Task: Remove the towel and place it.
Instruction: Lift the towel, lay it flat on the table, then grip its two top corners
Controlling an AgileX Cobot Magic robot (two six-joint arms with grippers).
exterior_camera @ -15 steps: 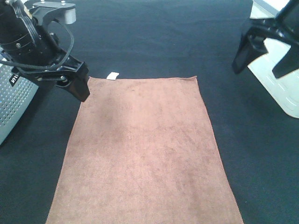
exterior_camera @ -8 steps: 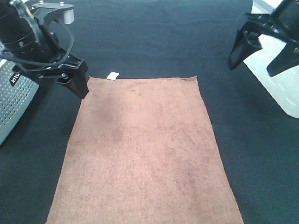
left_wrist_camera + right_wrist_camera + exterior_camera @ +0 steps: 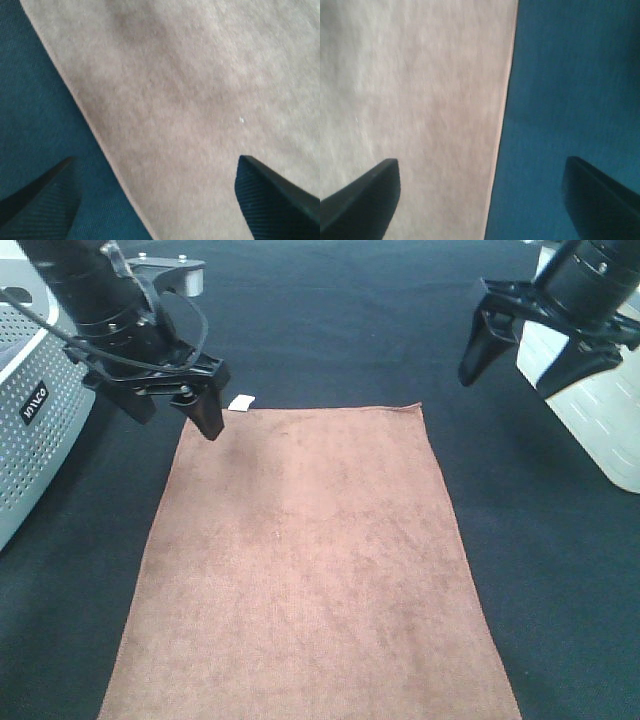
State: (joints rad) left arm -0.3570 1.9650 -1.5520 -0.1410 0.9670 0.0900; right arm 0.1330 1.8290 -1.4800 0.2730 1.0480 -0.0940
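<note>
The reddish-brown towel (image 3: 300, 560) lies flat and spread on the dark surface, with its white tag (image 3: 240, 402) at the far left corner. My left gripper (image 3: 175, 412) is open and empty, hovering over the towel's far left corner. In the left wrist view the towel (image 3: 190, 100) and its hemmed edge lie between the open fingertips (image 3: 280, 197). My right gripper (image 3: 515, 370) is open and empty, above the dark surface just beyond the far right corner. In the right wrist view the towel (image 3: 415, 100) edge runs between its fingertips (image 3: 362, 195).
A white perforated basket (image 3: 30, 420) stands at the left edge. A white container (image 3: 600, 410) stands at the right edge behind my right arm. Dark cloth (image 3: 350, 310) covers the table around the towel.
My left gripper has moved right, over the towel's far left corner near the tag. My right gripper has moved left toward the far right corner. The towel has not moved.
</note>
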